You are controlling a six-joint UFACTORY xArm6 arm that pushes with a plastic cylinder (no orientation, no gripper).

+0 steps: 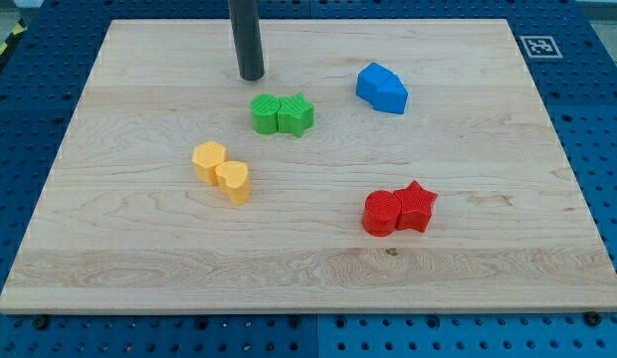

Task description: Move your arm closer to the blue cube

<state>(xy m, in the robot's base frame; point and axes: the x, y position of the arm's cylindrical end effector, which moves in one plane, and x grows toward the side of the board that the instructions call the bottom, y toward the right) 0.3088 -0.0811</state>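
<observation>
My tip (pixel 252 76) rests on the desk (pixel 139 268) near the view's top, a little left of centre. The dark rod rises straight up from it and leaves the picture at the top edge. There are no jaws on this arm, only the rod, so nothing is held; the tip touches no block.

The blue blocks (pixel 381 89) lie to the view's right of the tip, at roughly the same height in the picture and clearly apart from it, with bare wood between. They look like two blue pieces pressed close together; I cannot make out for certain which of them is the cube.

Just below the tip, slightly toward the view's right, sit two green blocks touching each other: a rounded green block (pixel 266 113) and a green star (pixel 298 114). They are near the tip but not in contact with it.

Further down and to the view's left are two yellow blocks (pixel 222 172), side by side and touching. Toward the view's lower right stand a red round block (pixel 382 213) and a red star (pixel 417 206), also touching, well apart from the tip.
</observation>
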